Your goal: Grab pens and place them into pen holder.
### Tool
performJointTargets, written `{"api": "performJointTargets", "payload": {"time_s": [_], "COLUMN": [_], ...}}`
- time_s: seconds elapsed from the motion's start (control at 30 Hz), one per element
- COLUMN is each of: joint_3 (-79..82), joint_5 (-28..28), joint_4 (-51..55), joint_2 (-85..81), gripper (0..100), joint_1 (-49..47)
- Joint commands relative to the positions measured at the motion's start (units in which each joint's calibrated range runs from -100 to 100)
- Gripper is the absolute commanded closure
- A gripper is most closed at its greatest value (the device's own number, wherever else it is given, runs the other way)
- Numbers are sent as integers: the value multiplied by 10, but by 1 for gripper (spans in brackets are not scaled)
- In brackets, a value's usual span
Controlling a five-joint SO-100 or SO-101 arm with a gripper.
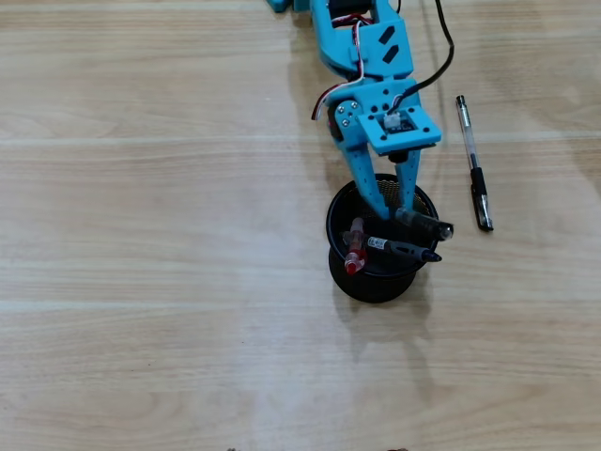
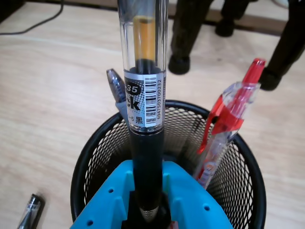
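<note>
A black mesh pen holder stands in the middle of the wooden table and fills the lower wrist view. My blue gripper hangs over its rim. It is shut on a clear pen with a black grip and a barcode label, which also shows in the overhead view, tilted over the holder's opening. A red pen and a dark pen stand inside the holder. One more clear-and-black pen lies loose on the table to the right of the holder.
The tip of the loose pen shows at the bottom left of the wrist view. Dark legs stand on the table beyond the holder. A black cable runs along the arm.
</note>
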Motion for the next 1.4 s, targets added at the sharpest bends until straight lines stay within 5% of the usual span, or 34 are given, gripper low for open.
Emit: {"api": "performJointTargets", "payload": {"time_s": [0.0,0.3,0.47,0.57,0.6,0.7,0.87,1.07,1.37], "joint_3": [5,13,-40,-137,-236,-381,-537,-589,-583], "joint_5": [-3,3,73,100,109,100,-19,-115,-127], "joint_4": [-7,-13,31,214,393,630,865,851,802], "joint_2": [-4,-12,-63,-88,-82,-29,114,255,345], "gripper": [94,89,89,89,89,89,89,88,84], "joint_1": [-6,2,-25,-72,-106,-147,-212,-278,-276]}}
